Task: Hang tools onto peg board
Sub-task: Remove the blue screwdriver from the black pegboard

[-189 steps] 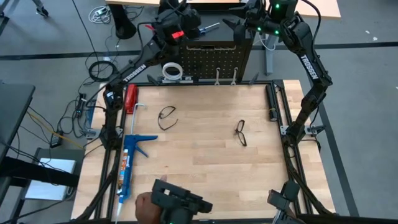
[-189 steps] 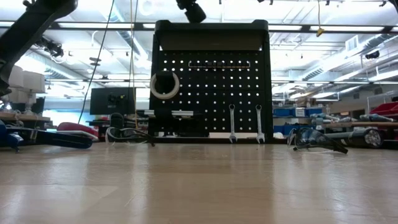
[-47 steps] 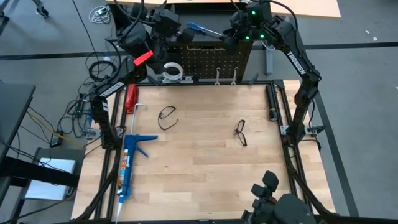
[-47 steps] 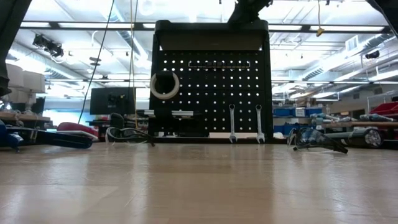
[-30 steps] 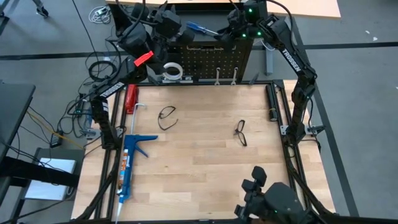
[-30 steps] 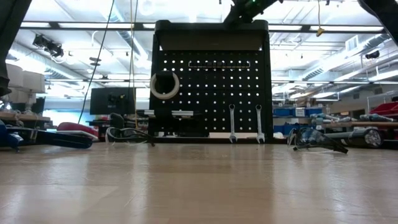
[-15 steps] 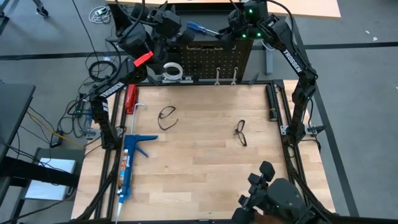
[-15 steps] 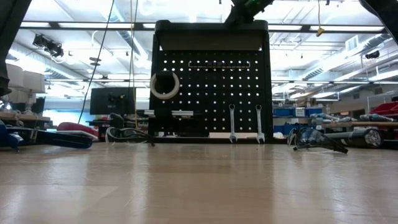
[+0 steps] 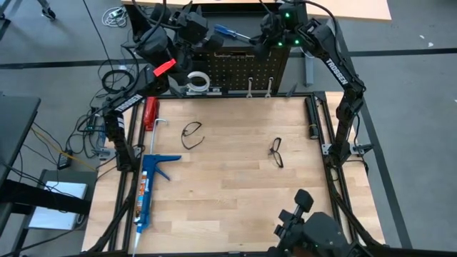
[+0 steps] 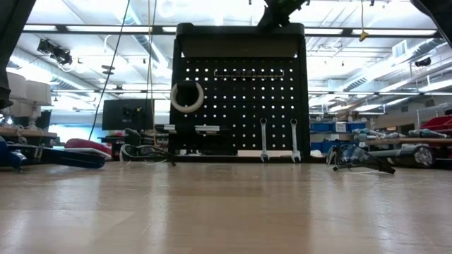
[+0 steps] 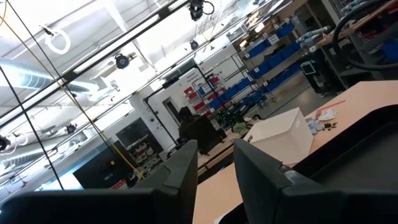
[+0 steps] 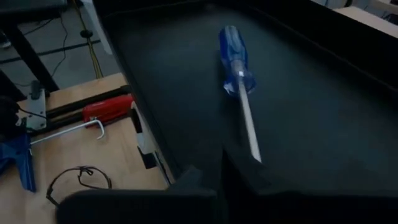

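Screwdriver step: blue-handled screwdriver (image 12: 238, 81) lies on top of the peg board (image 9: 246, 68), apparently released. Right gripper (image 9: 258, 41) above it, jaws clenched empty; left gripper (image 9: 211, 43) part-open. Next: glasses (image 9: 191, 134) on desk (image 9: 235, 178)

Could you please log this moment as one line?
blue screwdriver: lying atop peg board | right gripper: shut by its tip | left gripper: open, waiting nearby

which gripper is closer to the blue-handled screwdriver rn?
Right. The right gripper sits at the blue-handled screwdriver tip on the peg board top; the left gripper is beside its handle.
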`<act>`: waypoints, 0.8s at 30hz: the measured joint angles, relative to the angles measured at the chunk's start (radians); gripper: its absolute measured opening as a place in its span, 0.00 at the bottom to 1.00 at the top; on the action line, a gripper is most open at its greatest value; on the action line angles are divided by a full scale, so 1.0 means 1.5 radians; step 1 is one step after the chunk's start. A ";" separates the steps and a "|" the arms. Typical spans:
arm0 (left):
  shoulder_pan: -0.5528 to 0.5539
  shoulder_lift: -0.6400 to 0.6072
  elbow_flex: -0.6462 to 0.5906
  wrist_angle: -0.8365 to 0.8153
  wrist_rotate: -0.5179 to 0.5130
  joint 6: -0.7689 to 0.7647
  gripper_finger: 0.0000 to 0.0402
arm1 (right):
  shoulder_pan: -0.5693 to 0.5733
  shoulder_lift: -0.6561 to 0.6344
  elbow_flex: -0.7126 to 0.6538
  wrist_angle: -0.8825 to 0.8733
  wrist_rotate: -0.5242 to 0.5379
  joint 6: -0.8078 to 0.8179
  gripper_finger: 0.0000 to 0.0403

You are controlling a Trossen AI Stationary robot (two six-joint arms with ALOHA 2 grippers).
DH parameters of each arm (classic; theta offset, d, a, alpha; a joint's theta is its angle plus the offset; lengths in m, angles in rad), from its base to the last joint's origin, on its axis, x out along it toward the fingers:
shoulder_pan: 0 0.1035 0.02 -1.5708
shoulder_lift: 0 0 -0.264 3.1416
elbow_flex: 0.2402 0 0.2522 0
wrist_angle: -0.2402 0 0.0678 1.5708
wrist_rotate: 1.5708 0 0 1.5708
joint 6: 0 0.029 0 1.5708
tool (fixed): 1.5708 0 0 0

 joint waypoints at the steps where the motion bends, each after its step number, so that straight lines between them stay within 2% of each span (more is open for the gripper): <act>1: 0.000 0.000 0.000 0.000 0.000 0.000 0.27 | 0.001 0.000 0.000 0.001 0.000 -0.001 0.03; 6: 0.000 0.000 0.000 0.000 0.000 0.000 0.27 | 0.002 -0.005 -0.002 0.015 0.000 0.024 0.03; 10: 0.000 -0.003 0.000 0.017 -0.005 -0.042 0.27 | -0.001 -0.013 -0.009 0.098 0.040 0.044 0.04; 14: 0.006 -0.018 0.001 0.016 0.008 -0.088 0.27 | 0.006 -0.060 -0.002 0.206 0.008 0.076 0.08; 21: 0.008 -0.020 0.001 0.012 0.008 -0.074 0.25 | 0.006 -0.062 -0.007 0.218 0.033 0.070 0.12; 24: 0.008 -0.020 0.001 0.015 0.012 -0.083 0.25 | 0.008 -0.059 -0.001 0.295 0.052 0.047 0.12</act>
